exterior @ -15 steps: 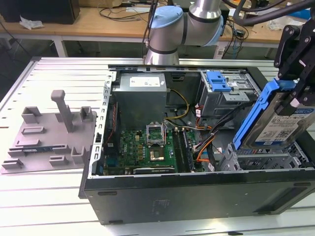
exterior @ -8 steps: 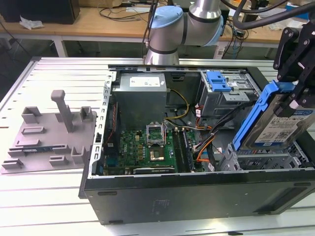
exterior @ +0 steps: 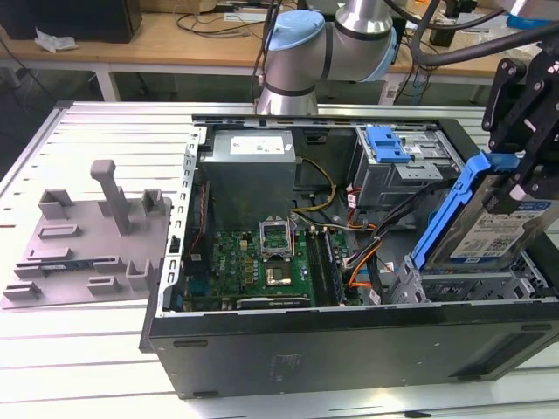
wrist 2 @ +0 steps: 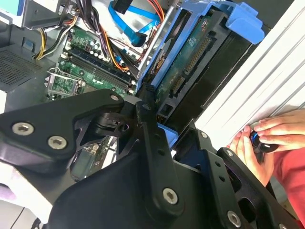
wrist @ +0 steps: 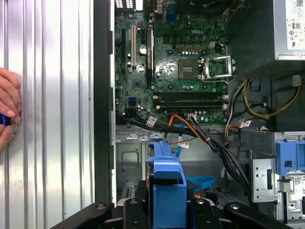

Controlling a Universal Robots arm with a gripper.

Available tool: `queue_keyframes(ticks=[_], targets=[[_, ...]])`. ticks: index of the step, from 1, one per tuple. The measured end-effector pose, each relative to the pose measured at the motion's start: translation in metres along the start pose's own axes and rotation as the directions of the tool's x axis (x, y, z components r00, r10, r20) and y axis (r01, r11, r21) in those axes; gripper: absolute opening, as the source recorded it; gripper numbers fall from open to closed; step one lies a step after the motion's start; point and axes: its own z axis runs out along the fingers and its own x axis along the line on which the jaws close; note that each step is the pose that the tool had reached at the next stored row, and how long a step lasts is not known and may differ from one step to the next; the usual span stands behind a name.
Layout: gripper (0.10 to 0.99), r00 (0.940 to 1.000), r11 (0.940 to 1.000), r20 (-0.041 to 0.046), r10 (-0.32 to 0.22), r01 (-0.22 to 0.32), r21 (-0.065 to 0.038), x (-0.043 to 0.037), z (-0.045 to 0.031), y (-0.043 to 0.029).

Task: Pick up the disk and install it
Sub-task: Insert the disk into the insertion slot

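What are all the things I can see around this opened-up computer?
disk (flat rectangular hard drive): one, silver with blue plastic bracket, tilted over the case, exterior view's right.
computer case: one, black metal, open on the table.
motherboard: one, green, inside the case.
power supply box: one, grey, inside the case.
plastic latch: one, blue, on a silver cage inside.
moulded fixture: one, grey, on the table, exterior view's left.
table: one, silver, ribbed, under the case.
person's hands: two, on the table.
robot arm: one, silver and light blue, behind the case.
gripper: one, black, shut on the disk.
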Motion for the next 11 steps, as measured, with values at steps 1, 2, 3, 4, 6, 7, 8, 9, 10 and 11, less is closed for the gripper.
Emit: queue_keyframes(ticks=[1,2,3,4,6,7,8,9,10,11], targets=[[0.369,1.0,1.0,-0.0001,0.0,0.0,0.0,0.0,0.001,-0.0001],[0.369,1.0,1.0,0.0,0.0,0.0,0.0,0.0001,0.0022,-0.0002],[0.369,1.0,1.0,0.0001,0.0,0.0,0.0,0.0002,0.0045,-0.0003],[0.369,1.0,1.0,0.0,0.0,0.0,0.0,0.0004,0.008,-0.0004],[0.369,1.0,1.0,0.0,0.0,0.0,0.0,0.0008,0.0127,-0.0006],[0.369,1.0,1.0,0.0,0.0,0.0,0.0,0.0012,0.0156,-0.0008],[0.369,1.0,1.0,0.0,0.0,0.0,0.0,0.0019,0.0189,-0.0009],[0.369,1.0,1.0,0.0,0.0,0.0,0.0,0.0025,0.0213,-0.001],[0.369,1.0,1.0,0.0,0.0,0.0,0.0,0.0033,0.0234,-0.0011],[0.369,1.0,1.0,0.0001,0.0,0.0,0.0,0.0048,0.0266,-0.0013]])
